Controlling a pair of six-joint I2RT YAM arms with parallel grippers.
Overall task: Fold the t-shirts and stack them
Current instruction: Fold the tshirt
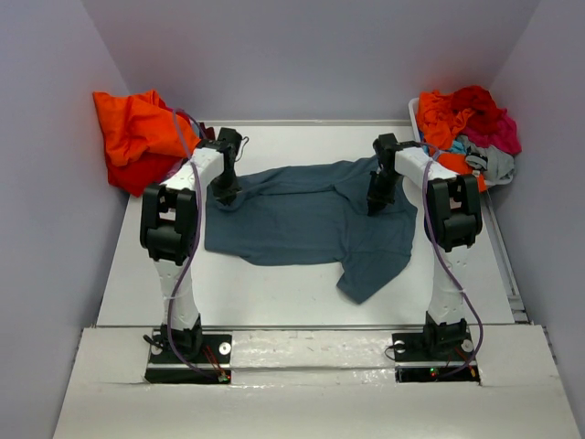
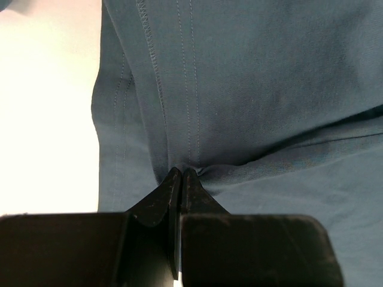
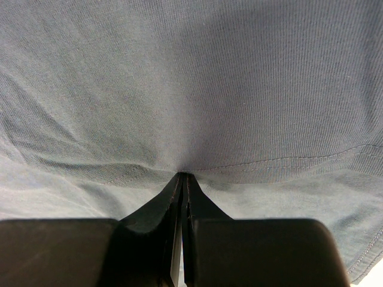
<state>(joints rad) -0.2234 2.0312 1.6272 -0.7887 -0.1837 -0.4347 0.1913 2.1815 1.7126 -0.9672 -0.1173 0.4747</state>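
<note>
The left hand (image 2: 181, 171) is pressed shut, its two black tips pinching a ridge of the slate-blue t-shirt (image 1: 302, 219). Straight ahead of those tips, rows of stitching run away across the cloth. Off to the hand's left, the shirt's edge gives way to the bare white tabletop (image 1: 274, 293).

The right hand (image 3: 183, 175) is shut the same way, clamped on a small pucker of the same shirt. Creases fan out from the pinch, and a stitched hem line runs off to its right.

From above, both hands point down at the far edge of the shirt, the left one at its left corner and the right one toward its right side. The shirt spreads between them and back toward the arm bases. It lies mostly flat on the tabletop, with one part trailing nearer the bases on the right hand's side.

Beyond the left hand and further to its left, bright orange shirts (image 1: 137, 133) are bundled against the wall. Beyond the right hand, off to its right, sits a mixed heap (image 1: 466, 123) of orange, red, magenta, teal and grey shirts.
</note>
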